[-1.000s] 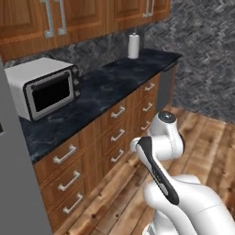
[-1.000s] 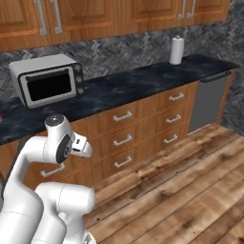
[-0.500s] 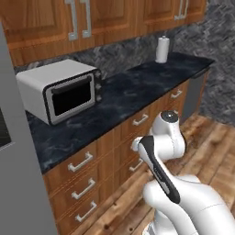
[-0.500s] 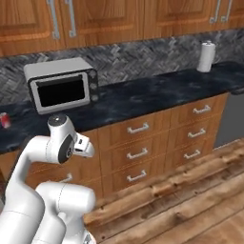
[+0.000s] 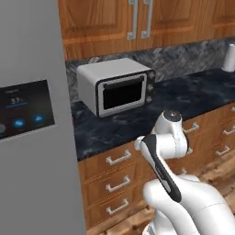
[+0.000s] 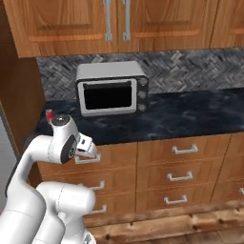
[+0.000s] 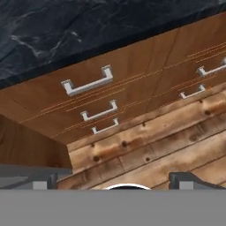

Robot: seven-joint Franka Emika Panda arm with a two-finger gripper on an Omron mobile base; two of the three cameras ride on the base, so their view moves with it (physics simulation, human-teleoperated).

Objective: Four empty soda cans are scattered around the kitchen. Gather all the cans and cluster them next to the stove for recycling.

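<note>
The tool (image 7: pixel 114 180) hangs high in front of the drawer fronts (image 7: pixel 132 92), looking down at the wooden floor (image 7: pixel 167 150). Its two dark tips sit far apart at the bottom edge of the hand view with nothing between them: released, empty.

One soda can (image 6: pixel 48 115) stands upright on the dark surface (image 6: pixel 190 114), at its far left end, just left of the toaster oven (image 6: pixel 112 93) and close to the wooden side panel. In the right base view it shows only as a small red body with a silvery top, partly covered by the arm's upper joint. It lies farther back than the tool, so I judge the coming move to be a reach back over the surface.

In the left base view the refrigerator (image 5: pixel 32 119) blocks that corner; only a thin red sliver shows at its edge. Whether this can is dented or tilted cannot be told. The stove and other cans cannot be placed from here.
</note>
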